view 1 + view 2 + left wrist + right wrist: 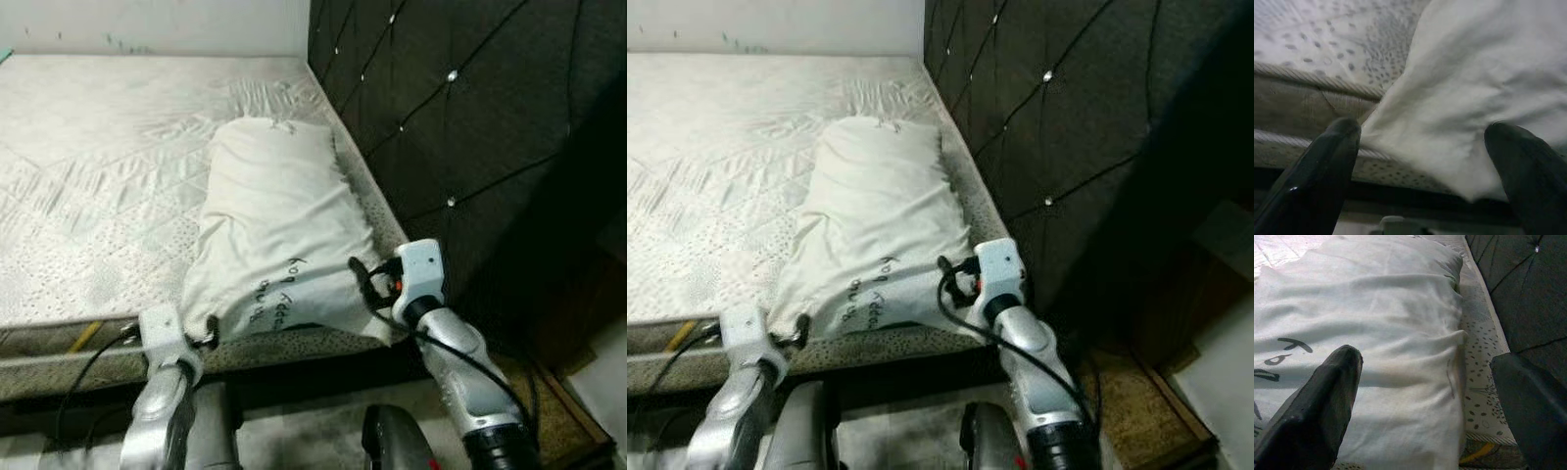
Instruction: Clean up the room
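On my left I see the big bare mattress. It is pale, with stitched lines and little dots near its edge. A small yellow strip sticks out at the front edge of the mattress, near my left arm.

My left gripper is down at the front edge of the mattress, at the near left corner of the pillow. Its two black fingers are spread wide apart. The corner of the pillow hangs between them, over the edge of the mattress, but the fingers are not squeezing it.

The pillow is white and soft, with some black writing on the end near me. It lies on the right side of the mattress, long way pointing from me toward the far wall. Its right side is just beside the dark headboard.

My right gripper is at the near right corner of the pillow. Its fingers are spread wide apart too. One finger is over the pillow near the writing, and the other is out by the headboard side. I cannot tell if they touch the cloth.

On my right stands the dark headboard, padded, with small shiny buttons. Past it, low on the right, is a brown floor patch.
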Motion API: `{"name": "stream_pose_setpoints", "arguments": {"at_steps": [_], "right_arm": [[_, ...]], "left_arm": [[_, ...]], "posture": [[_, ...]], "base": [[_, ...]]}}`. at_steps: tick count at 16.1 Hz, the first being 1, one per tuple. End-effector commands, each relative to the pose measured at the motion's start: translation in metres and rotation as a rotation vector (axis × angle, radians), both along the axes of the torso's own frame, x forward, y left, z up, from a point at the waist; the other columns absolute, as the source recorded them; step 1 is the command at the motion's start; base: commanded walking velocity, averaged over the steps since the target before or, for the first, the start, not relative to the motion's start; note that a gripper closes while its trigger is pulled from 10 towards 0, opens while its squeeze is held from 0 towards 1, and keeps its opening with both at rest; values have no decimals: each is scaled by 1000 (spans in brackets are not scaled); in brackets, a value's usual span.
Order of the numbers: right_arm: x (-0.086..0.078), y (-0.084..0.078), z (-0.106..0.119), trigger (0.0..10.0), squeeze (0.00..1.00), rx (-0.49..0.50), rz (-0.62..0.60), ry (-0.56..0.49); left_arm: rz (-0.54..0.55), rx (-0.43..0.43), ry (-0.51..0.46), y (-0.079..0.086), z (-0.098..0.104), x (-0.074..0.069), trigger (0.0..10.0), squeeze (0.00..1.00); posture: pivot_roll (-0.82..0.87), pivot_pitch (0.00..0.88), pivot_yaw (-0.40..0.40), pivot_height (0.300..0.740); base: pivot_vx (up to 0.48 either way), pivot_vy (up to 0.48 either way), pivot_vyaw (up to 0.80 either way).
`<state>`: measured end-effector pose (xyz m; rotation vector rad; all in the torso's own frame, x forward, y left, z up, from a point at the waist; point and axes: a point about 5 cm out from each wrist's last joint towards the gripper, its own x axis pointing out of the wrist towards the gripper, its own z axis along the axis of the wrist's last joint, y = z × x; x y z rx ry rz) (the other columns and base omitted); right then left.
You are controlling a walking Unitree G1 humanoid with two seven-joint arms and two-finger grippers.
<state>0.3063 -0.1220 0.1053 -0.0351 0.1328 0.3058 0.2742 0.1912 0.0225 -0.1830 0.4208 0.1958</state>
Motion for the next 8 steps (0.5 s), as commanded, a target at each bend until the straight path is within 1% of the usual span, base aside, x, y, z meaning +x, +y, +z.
{"name": "stream_pose_setpoints", "arguments": {"at_steps": [1, 2, 4, 5, 6, 7, 8], "right_arm": [[0, -6, 8, 10000, 0, 4, -15, -16], [-2, -5, 11, 10000, 0, 9, -13, -22], [-3, -4, 16, 10000, 0, 23, -12, -36], [-5, -2, 24, 10000, 0, 62, -9, -54], [-7, 0, 26, 10000, 0, 86, 15, -44], [-13, 6, 29, 10000, 0, 128, 70, -19], [-25, 12, 32, 10000, 0, 159, 163, 13]], "left_arm": [[-9, -23, -9, 0, 3, 12, 10000, 0], [-18, -28, 5, 1, 4, 22, 10000, 0], [-18, -36, 12, 5, 9, 37, 10000, 0], [-21, -40, 22, 8, 14, 46, 10000, 0], [-20, -15, 24, 13, 17, 51, 10000, 0], [3, -9, 17, 20, 23, 57, 10000, 0], [42, -9, 14, 32, 28, 62, 10000, 0]], "posture": [[-152, 76, -81, 565], [-160, 80, -82, 565], [-178, 84, -80, 565], [-190, 89, -78, 565], [-193, 89, -78, 565], [-199, 91, -78, 565], [-207, 93, -79, 565]], "base": [[0, 0, 0], [0, 0, 0], [0, 0, 0], [0, 0, 0], [0, 0, 0], [0, 0, 0], [0, 0, 0]]}}
